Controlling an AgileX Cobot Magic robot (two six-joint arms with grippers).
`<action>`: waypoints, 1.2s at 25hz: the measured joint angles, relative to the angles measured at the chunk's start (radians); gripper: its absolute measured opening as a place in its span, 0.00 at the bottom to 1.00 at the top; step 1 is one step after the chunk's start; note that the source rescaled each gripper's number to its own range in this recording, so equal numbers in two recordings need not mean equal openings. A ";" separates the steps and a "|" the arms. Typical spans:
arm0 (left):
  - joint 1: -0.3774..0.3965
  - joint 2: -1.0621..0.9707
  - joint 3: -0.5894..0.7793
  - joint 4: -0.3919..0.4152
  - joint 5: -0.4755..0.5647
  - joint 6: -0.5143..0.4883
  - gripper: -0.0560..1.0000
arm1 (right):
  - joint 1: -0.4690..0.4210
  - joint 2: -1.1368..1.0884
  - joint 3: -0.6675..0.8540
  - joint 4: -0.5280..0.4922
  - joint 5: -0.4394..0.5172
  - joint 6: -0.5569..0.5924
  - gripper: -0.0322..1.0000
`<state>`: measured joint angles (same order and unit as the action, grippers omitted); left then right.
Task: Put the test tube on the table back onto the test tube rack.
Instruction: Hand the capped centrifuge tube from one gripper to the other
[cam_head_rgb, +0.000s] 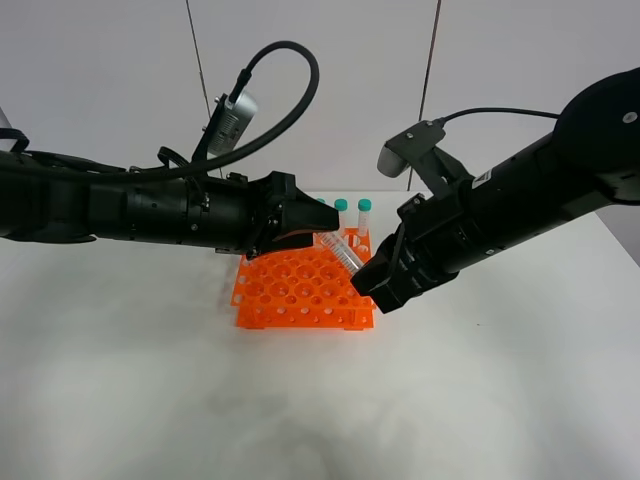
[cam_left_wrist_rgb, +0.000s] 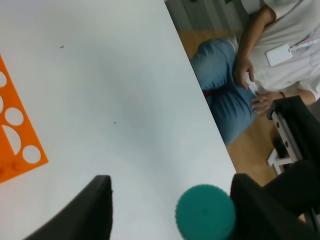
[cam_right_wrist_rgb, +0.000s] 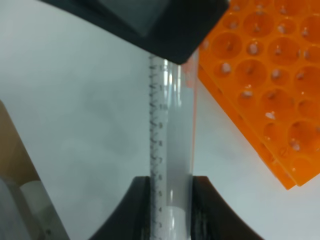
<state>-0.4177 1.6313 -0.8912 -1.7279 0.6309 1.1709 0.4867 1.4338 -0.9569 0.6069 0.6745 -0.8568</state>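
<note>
The test tube (cam_head_rgb: 342, 250) hangs tilted above the right rear part of the orange test tube rack (cam_head_rgb: 300, 290). My right gripper (cam_head_rgb: 375, 282) is shut on its lower end. In the right wrist view the clear graduated tube (cam_right_wrist_rgb: 172, 130) runs from between the gripper's (cam_right_wrist_rgb: 170, 186) fingers (cam_right_wrist_rgb: 141, 210) up to the left gripper's black body. My left gripper (cam_head_rgb: 305, 235) is at the tube's cap end. In the left wrist view the teal cap (cam_left_wrist_rgb: 205, 212) sits between its (cam_left_wrist_rgb: 171, 182) spread fingers (cam_left_wrist_rgb: 97, 205), close to one finger and clear of the other. The white table (cam_head_rgb: 150, 380) lies below.
Three teal-capped tubes (cam_head_rgb: 341, 208) (cam_head_rgb: 364, 210) stand in the rack's back row. The rack's corner (cam_left_wrist_rgb: 17, 135) shows in the left wrist view. A seated person (cam_left_wrist_rgb: 260, 65) is just beyond the table's edge (cam_left_wrist_rgb: 200, 100).
</note>
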 joint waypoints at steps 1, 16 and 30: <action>0.000 0.000 0.000 0.000 0.000 -0.004 0.41 | 0.000 0.000 0.000 0.000 0.000 0.000 0.05; 0.000 0.000 -0.052 -0.002 0.002 -0.041 0.39 | 0.000 0.000 0.000 -0.001 -0.002 0.000 0.05; 0.000 0.000 -0.052 0.029 0.024 -0.085 0.39 | 0.000 0.000 0.000 -0.013 -0.003 0.001 0.05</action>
<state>-0.4177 1.6313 -0.9429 -1.6994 0.6548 1.0860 0.4867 1.4338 -0.9569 0.5936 0.6716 -0.8559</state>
